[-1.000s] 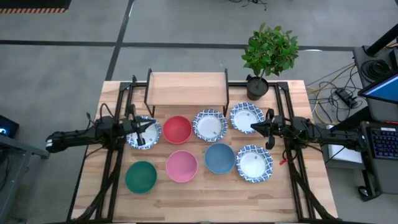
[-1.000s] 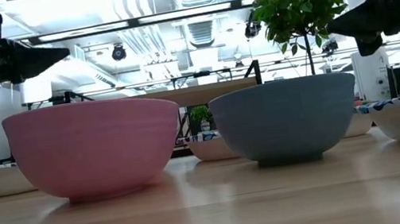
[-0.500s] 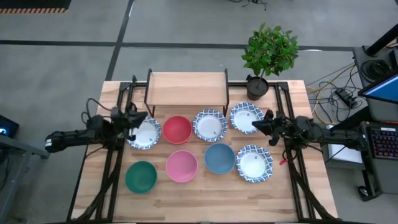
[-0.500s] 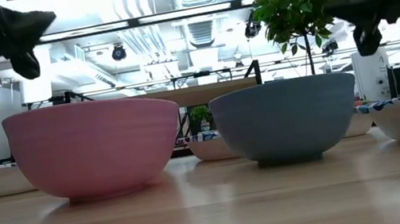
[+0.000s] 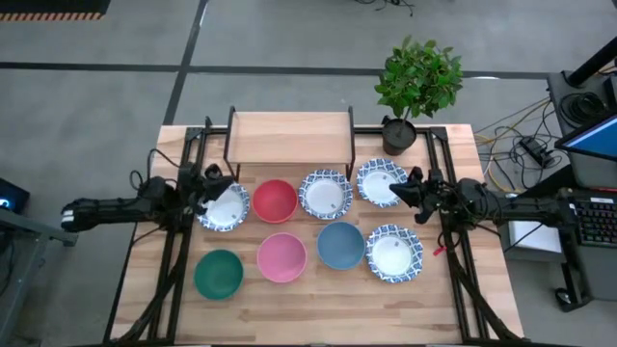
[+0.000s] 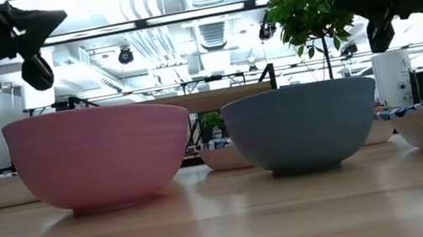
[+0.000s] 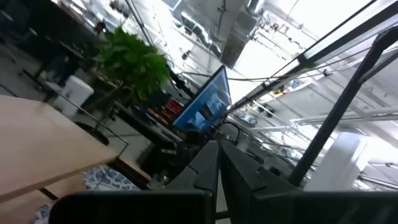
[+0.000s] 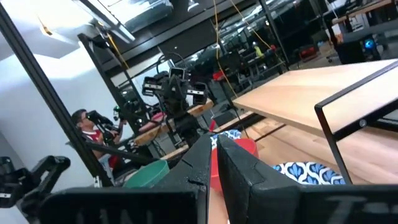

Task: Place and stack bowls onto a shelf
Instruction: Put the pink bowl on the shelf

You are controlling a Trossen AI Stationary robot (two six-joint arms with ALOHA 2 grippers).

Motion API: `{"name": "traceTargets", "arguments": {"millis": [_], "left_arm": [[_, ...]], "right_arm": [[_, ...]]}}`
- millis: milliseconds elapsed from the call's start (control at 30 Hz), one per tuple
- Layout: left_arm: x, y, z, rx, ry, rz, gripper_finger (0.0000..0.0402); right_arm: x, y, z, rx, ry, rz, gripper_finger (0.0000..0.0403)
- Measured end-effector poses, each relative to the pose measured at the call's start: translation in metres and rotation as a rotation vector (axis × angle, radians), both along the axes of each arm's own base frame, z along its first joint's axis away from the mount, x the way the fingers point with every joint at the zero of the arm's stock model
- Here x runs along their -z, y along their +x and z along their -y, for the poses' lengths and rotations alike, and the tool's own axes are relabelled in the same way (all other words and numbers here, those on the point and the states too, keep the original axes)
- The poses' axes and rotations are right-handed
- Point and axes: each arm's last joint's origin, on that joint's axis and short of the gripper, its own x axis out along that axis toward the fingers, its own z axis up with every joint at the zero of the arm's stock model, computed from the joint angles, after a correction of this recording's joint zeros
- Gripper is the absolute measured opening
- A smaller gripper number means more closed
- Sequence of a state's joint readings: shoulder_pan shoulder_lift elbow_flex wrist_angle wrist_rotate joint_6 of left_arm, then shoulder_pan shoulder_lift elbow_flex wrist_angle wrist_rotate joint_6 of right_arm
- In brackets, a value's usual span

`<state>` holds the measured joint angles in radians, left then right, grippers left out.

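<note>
Front row, lower frame: green bowl [image 5: 219,274], pink bowl [image 5: 281,257], blue bowl [image 5: 340,245], patterned bowl [image 5: 393,253]. Behind: patterned bowl [image 5: 224,204] under left gripper [image 5: 214,185], red bowl [image 5: 275,200], two patterned; right gripper [image 5: 410,188]. Both pincers pressed together. Shelf [image 5: 290,138] upper centre, long axis left-right, bare.

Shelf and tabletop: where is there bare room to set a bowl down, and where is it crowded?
The shelf top is bare. The table has a free strip along its near edge, below the green bowl and pink bowl. The middle is crowded: two rows of bowls nearly rim to rim, with the left claw and right claw at the ends.
</note>
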<state>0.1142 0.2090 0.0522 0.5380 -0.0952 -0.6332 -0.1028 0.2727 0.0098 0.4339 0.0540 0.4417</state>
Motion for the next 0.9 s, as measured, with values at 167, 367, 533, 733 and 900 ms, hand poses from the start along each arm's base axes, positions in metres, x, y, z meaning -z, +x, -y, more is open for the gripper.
{"name": "traceTargets", "arguments": {"millis": [167,367,533,733,900], "left_arm": [[-0.024,0.013,0.001,0.060,-0.044,-0.067,0.0000],[-0.038,0.032,0.001,0.111,-0.293,-0.572,0.0000],[-0.050,0.050,0.002,0.096,-0.339,-0.921,0.0000],[-0.062,0.083,0.016,0.212,-0.235,-1.102,0.0000],[-0.060,0.102,0.038,0.291,-0.139,-1.211,0.0000]], "right_arm": [[-0.001,0.004,0.000,0.006,-0.036,-0.032,0.0018],[-0.028,0.007,-0.002,-0.081,-0.099,0.025,0.0018],[-0.040,0.015,-0.006,-0.161,-0.164,0.011,0.0018],[-0.036,0.031,-0.019,-0.242,-0.255,-0.002,0.0018],[-0.042,0.040,-0.033,-0.303,-0.315,0.087,0.0018]]}}
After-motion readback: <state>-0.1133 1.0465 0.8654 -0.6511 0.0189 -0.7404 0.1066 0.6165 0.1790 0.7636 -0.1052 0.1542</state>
